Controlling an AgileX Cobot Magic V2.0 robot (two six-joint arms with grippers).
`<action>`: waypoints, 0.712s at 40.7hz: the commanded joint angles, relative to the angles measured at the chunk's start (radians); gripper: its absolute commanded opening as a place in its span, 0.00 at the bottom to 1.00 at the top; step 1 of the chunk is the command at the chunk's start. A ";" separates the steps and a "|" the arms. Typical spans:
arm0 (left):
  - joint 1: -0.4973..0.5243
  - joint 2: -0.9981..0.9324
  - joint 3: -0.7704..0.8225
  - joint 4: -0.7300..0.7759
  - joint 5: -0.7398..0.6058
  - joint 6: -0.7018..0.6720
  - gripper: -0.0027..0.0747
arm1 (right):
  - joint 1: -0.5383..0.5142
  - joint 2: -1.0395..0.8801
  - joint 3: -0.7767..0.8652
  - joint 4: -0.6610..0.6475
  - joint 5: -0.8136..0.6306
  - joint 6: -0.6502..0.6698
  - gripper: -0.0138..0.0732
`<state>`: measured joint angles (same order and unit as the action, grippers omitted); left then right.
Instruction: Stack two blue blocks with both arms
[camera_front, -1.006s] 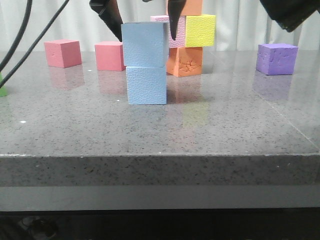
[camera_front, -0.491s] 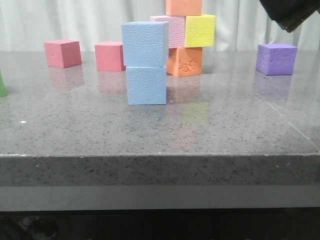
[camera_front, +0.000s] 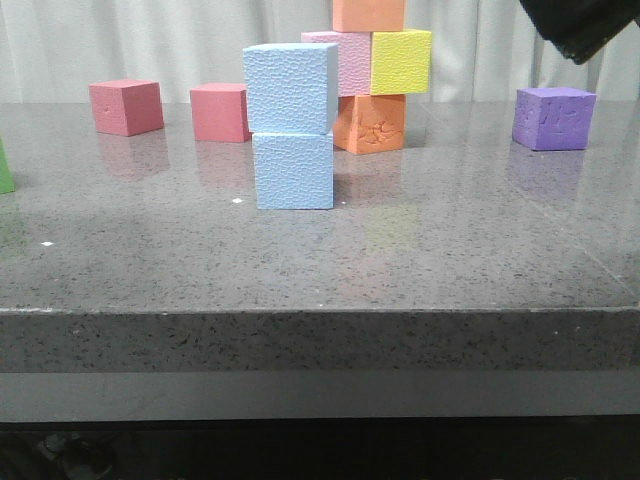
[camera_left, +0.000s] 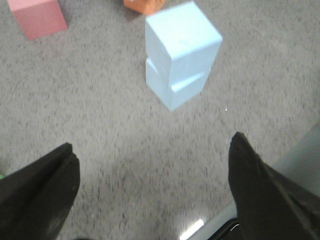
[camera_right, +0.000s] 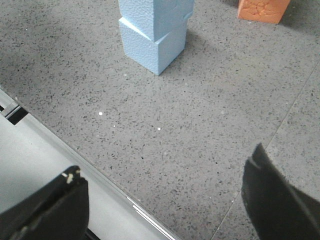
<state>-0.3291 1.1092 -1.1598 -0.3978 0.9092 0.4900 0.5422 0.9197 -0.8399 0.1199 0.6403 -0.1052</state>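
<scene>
Two pale blue blocks stand stacked in the middle of the table. The upper blue block (camera_front: 289, 88) rests on the lower blue block (camera_front: 293, 170), turned slightly and overhanging to the left. The stack also shows in the left wrist view (camera_left: 181, 52) and the right wrist view (camera_right: 154, 30). My left gripper (camera_left: 150, 150) is open and empty, high above the table, well back from the stack. My right gripper (camera_right: 167, 175) is open and empty above the table's front edge. Only a black part of the right arm (camera_front: 580, 25) shows in the front view.
Behind the stack stands a tower: an orange cube (camera_front: 370, 122), a pink cube (camera_front: 338, 62), a yellow cube (camera_front: 401, 61) and another orange cube (camera_front: 368, 14) on top. Two red-pink cubes (camera_front: 125, 106) (camera_front: 220, 111) sit at the back left, a purple cube (camera_front: 553, 117) at the back right, a green thing (camera_front: 5, 168) at the left edge.
One second ago the left gripper's fingers stood around the upper blue block. They have lifted out of the front view. The block stays on the lower one.
</scene>
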 joint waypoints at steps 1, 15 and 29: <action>0.008 -0.115 0.090 -0.053 -0.109 0.034 0.80 | -0.008 -0.013 -0.026 0.008 -0.060 -0.007 0.88; 0.008 -0.327 0.304 -0.095 -0.158 0.034 0.80 | -0.008 -0.013 -0.026 0.011 -0.084 -0.004 0.88; 0.008 -0.337 0.306 -0.093 -0.159 0.034 0.46 | -0.008 -0.013 -0.026 0.011 -0.069 -0.004 0.38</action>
<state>-0.3230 0.7786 -0.8293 -0.4550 0.8153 0.5230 0.5422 0.9197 -0.8390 0.1204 0.6289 -0.1052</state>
